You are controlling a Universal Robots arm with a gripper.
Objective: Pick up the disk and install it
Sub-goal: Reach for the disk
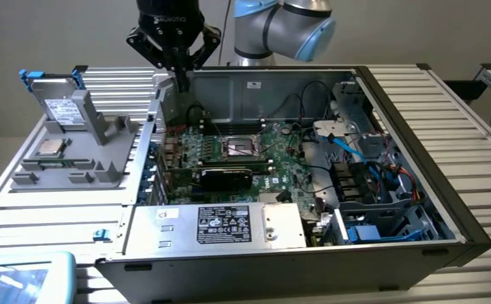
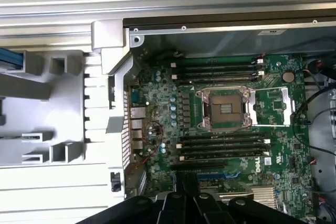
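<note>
Disk [image 1: 62,104] lies toward the exterior view's left of the gripper [image 1: 179,79]
Fingers pressed together, holding nothing; the disk stands on end in its grey holder [image 1: 101,136], well apart.

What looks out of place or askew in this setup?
Nothing spilled or broken. The disk stands on edge in the grey holder outside the computer case, and the motherboard's processor socket sits empty.

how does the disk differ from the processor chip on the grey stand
The disk stands on edge in a blue frame; the processor chip lies flat and bare. The disk is rectangular and larger; the chip is small and square. Both are silver and sit on the grey stand.
</note>
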